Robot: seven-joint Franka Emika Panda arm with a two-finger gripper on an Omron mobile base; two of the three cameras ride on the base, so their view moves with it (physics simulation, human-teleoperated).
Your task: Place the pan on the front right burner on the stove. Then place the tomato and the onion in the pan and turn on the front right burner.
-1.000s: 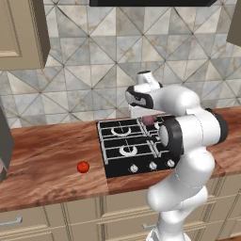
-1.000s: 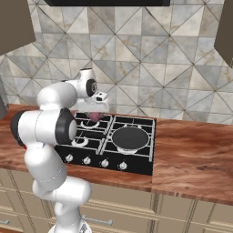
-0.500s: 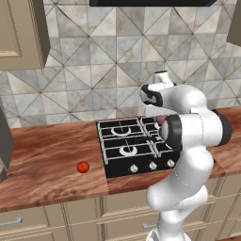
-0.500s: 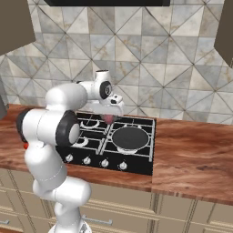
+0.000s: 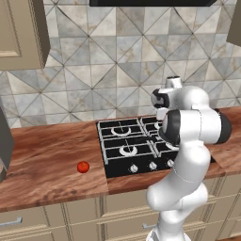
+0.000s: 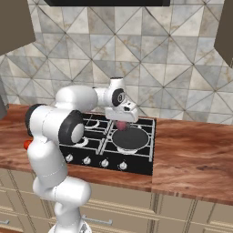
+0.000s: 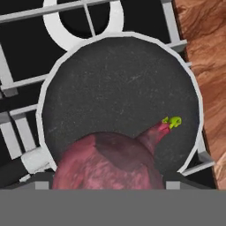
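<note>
The onion (image 7: 110, 163) is the closest thing in the hand view. It is dull purplish-pink with a little green tip, and it sits right up against the hand, low in the picture. In the right base view the onion (image 6: 122, 125) hangs just under the gripper (image 6: 122, 119). The gripper is closed around the onion and holds it up in the air. The jaws stand wide because the onion is fat.

Right below the onion is the pan (image 7: 123, 84). It is round, dark grey inside, with a pale rim. It has nothing in it. In the right base view the pan (image 6: 131, 139) sits on the front right burner of the stove (image 6: 141, 161). The onion hangs over the back left part of the pan and is not touching it. The start of the pan's pale handle (image 7: 13, 170) shows at the lower left of the hand view.

Past the pan's rim in the hand view is another white burner ring (image 7: 53, 26) with its pale grey grate.

The stove is flat and black, with a row of small silver knobs (image 6: 104, 162) along its front edge. It is set into a brown wood counter (image 6: 191, 154).

The tomato (image 5: 83, 166) is small, shiny and bright red. It lies on the counter well to the left of the stove (image 5: 117, 155), far from the pan.

Behind it all is a wall of grey tiles (image 5: 117, 70).
</note>
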